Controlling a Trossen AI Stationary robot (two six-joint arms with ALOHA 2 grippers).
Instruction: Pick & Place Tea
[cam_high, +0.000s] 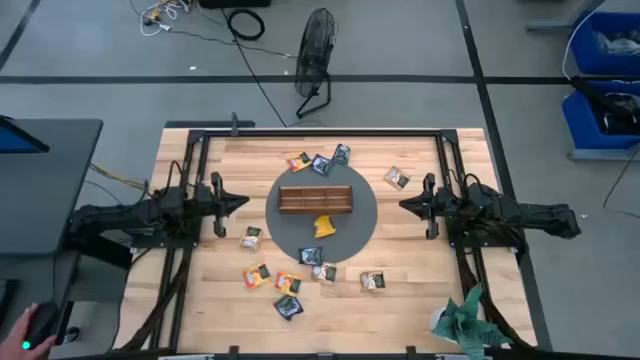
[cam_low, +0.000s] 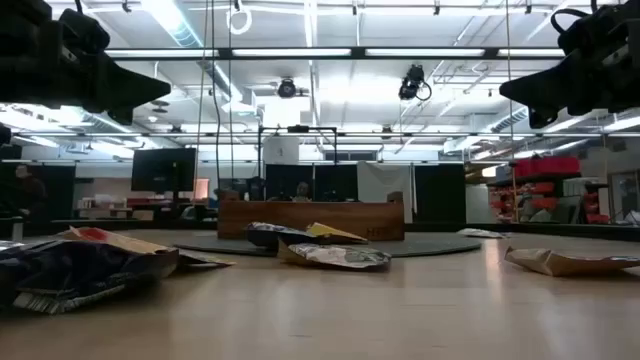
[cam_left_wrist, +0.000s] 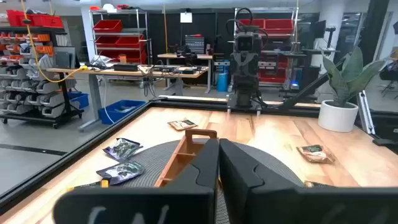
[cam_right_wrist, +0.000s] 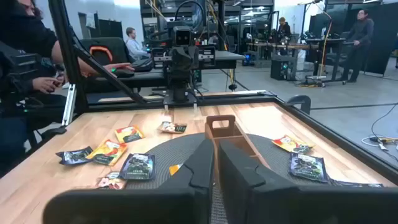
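Yellow tea sachet (cam_high: 324, 225) is seen on the grey mat (cam_high: 365, 238), just beside the wooden tray (cam_high: 315, 199). Left hand (cam_high: 240, 202) and right hand (cam_high: 405, 206), both closed and empty, flank it; the right is judged marginally nearer.

Twelve tea sachets (cam_high: 325, 226); one wooden tray (cam_high: 315, 200); one grey round mat (cam_high: 352, 232); two claws: left (cam_high: 240, 203), right (cam_high: 405, 206)

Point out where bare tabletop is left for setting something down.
Bare wood lies between the left gripper and the round grey mat, and between the right gripper and the mat. Small tea sachets crowd the edge behind the brown wooden tray and the front-left area.
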